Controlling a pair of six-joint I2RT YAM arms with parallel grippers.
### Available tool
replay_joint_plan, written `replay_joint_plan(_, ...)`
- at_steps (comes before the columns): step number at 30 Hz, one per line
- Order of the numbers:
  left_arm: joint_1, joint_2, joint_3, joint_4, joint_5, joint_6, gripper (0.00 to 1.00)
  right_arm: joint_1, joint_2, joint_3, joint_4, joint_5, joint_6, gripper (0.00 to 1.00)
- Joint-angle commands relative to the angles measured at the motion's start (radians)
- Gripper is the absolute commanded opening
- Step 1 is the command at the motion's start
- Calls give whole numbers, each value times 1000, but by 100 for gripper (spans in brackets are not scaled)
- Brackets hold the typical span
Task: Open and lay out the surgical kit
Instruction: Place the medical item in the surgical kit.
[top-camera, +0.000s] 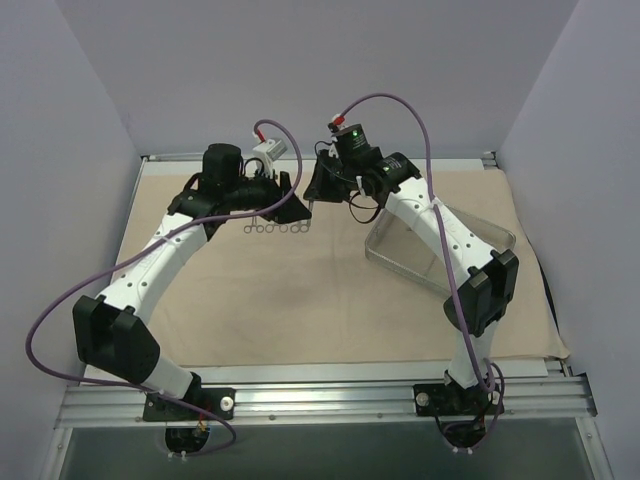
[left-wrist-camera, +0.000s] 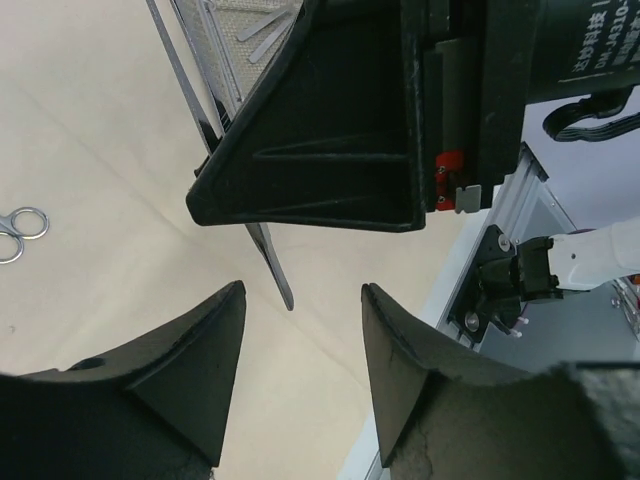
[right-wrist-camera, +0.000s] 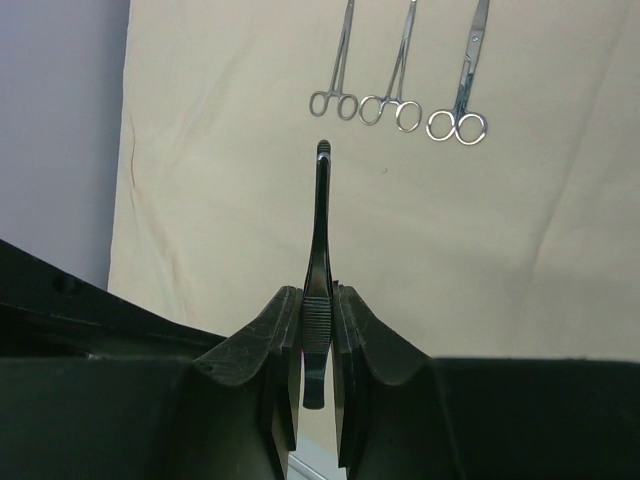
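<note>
Our right gripper is clenched on the tweezers, which point out over the spread beige cloth. Our left gripper stands released close beside it, grasping nothing. Three ring-handled instruments lie in a row on the cloth. The clear tray rests on its right part.

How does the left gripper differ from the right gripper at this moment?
The left gripper has its fingers spread apart; the right gripper has its fingers closed. The left gripper holds nothing, while the right gripper clamps slim metal tweezers. Both hover close together above the beige cloth.
</note>
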Motion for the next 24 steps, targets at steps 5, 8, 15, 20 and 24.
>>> replay_joint_plan(5,-12,34,56,-4,13,-4,49,0,-39,35,3,43,-45,0)
replay_joint_plan(8,-15,45,58,-18,5,4,48,0,-38,38,12,31,-35,0)
replay_joint_plan(15,-26,83,76,-10,-24,-2,49,3,-28,46,23,2,-24,0)
replay_joint_plan(20,-26,109,89,16,-21,-18,47,3,-28,45,35,-12,-15,0)
replay_joint_plan(24,-25,140,112,16,-4,-28,7,3,-13,57,28,-18,-13,0)
